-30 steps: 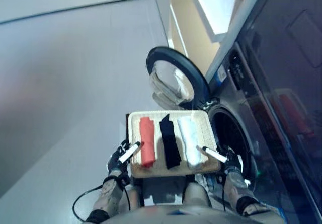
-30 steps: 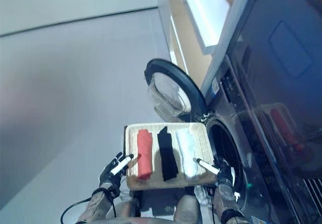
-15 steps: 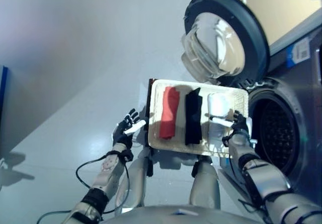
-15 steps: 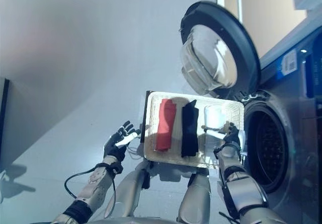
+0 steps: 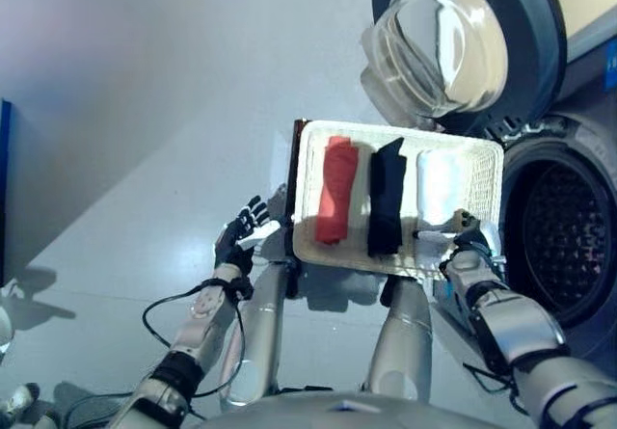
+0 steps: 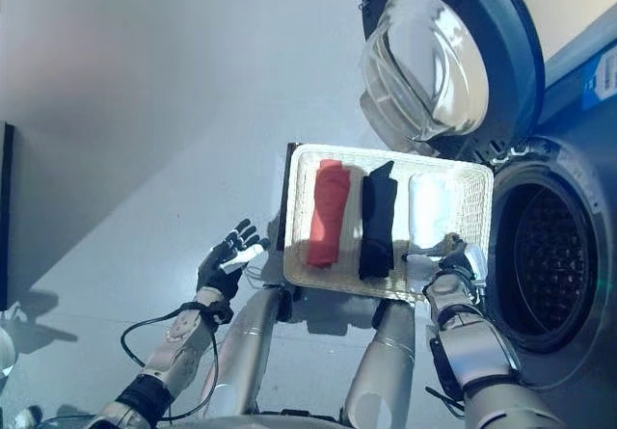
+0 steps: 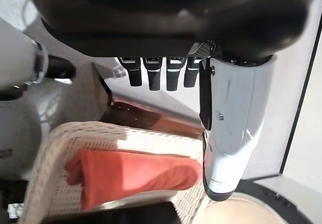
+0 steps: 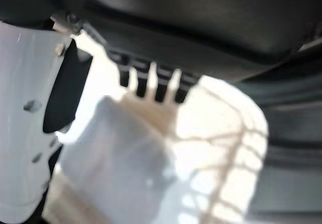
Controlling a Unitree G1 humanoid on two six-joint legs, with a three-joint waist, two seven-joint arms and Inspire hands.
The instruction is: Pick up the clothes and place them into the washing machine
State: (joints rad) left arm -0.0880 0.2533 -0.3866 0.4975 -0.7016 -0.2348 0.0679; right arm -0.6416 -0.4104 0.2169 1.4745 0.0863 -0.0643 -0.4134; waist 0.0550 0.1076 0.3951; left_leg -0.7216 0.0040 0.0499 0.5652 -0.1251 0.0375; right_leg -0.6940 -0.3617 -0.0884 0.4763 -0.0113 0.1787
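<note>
Fingers of the right hand [image 6: 451, 258], extended over the wicker tray [image 6: 479, 219], should close squarely around the white roll [image 6: 429, 207]; left hand [image 6: 224, 259] hangs open, empty.

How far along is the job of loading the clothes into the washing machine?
Done: the washer door stands open, showing the drum. In hand: the right hand sits at the white cloth, its grasp unclear; the left hand is open beside the basket. Left: the red cloth, black cloth and white cloth all lie in the basket.
</note>
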